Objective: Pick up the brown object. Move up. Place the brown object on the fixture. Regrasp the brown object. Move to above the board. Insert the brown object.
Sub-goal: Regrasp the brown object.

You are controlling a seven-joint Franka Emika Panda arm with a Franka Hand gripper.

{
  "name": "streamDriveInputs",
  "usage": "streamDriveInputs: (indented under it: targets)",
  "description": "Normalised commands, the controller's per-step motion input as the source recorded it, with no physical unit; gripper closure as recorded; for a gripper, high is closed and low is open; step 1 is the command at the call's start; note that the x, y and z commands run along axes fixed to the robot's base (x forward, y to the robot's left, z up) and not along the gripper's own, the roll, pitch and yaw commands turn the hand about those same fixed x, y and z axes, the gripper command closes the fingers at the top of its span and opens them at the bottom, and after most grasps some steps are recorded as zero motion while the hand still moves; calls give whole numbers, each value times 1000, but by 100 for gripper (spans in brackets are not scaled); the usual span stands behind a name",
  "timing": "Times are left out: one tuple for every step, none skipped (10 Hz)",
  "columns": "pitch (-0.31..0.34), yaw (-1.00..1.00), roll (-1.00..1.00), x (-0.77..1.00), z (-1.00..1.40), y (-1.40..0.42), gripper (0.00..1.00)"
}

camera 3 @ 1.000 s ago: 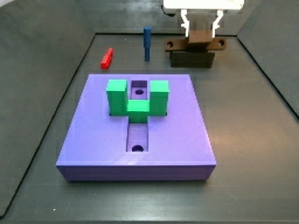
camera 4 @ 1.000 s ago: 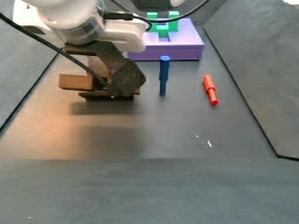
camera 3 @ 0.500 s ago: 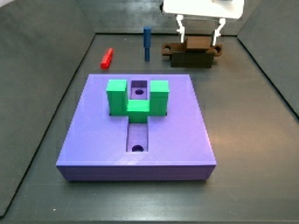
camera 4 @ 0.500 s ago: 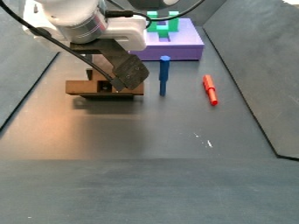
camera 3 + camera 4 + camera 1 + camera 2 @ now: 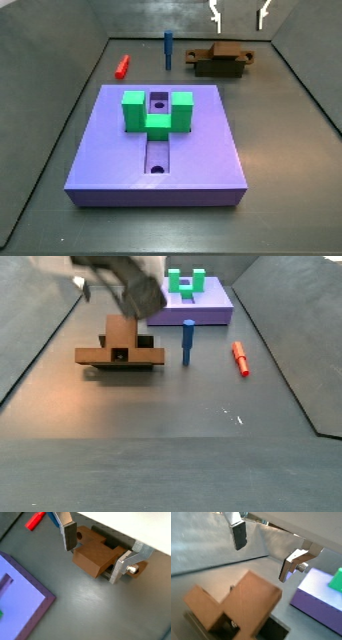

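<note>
The gripper [image 5: 93, 554] hangs open above the brown object [image 5: 221, 55] resting on the fixture [image 5: 123, 358]. Regrasping well likely means descending straight, fingers [image 5: 238, 536] astride the block.

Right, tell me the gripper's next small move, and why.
Probably raise the gripper a little further and keep it open for the regrasp. The brown object sits on the fixture, and the open fingers hang above it, holding nothing. The board slot is unfilled.
</note>
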Motion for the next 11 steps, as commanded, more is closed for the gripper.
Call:
streamDriveInputs:
  targets:
    - [-17,211,1000,0,97,-163,0]
    - [109,289,1000,60,37,-9,0]
    - [160,286,1000,40,40,-9,0]
    - [197,280,1000,251,66,0,0]
    - [229,283,1000,223,74,0,0]
    - [271,289,1000,189,80,0,0]
    - [266,289,1000,194,80,0,0]
    - [266,289,1000,197,80,0,0]
    - [269,289,1000,189,77,0,0]
    - [286,286,1000,169,83,0,0]
    - [329,257,1000,137,91,0,0]
